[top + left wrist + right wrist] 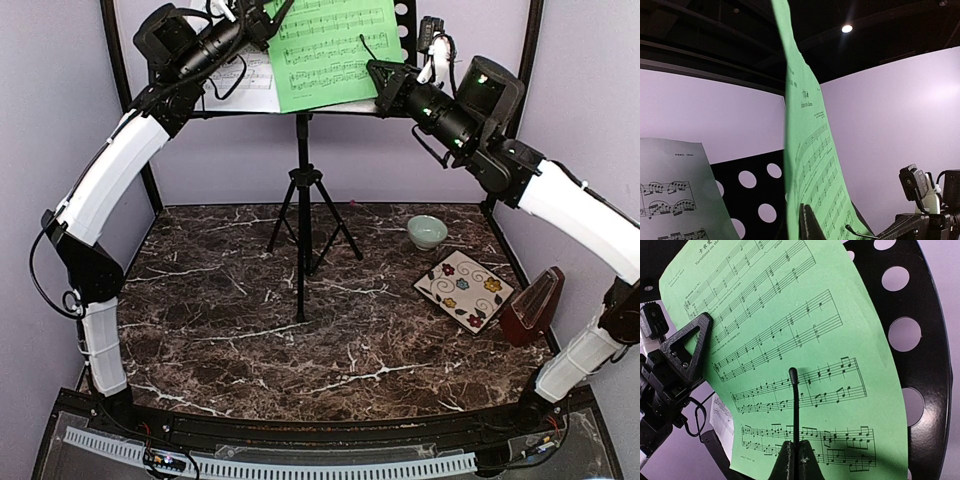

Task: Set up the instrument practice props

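The black perforated music stand (303,200) stands on its tripod in the middle of the table. A white music sheet (248,85) rests on the left of its desk, and a green music sheet (335,50) leans in front of the desk. My left gripper (262,18) is shut on the green sheet's upper left edge (810,165). My right gripper (799,444) is shut on the stand's thin black page-holder wire (794,405), which lies across the green sheet (805,325). The reddish-brown metronome (533,305) stands at the table's right edge.
A square floral plate (465,290) and a small pale-green bowl (427,231) sit on the right of the marble table (220,330). The tripod legs (320,215) spread at mid-table. Both arms reach high to the stand's desk (920,365).
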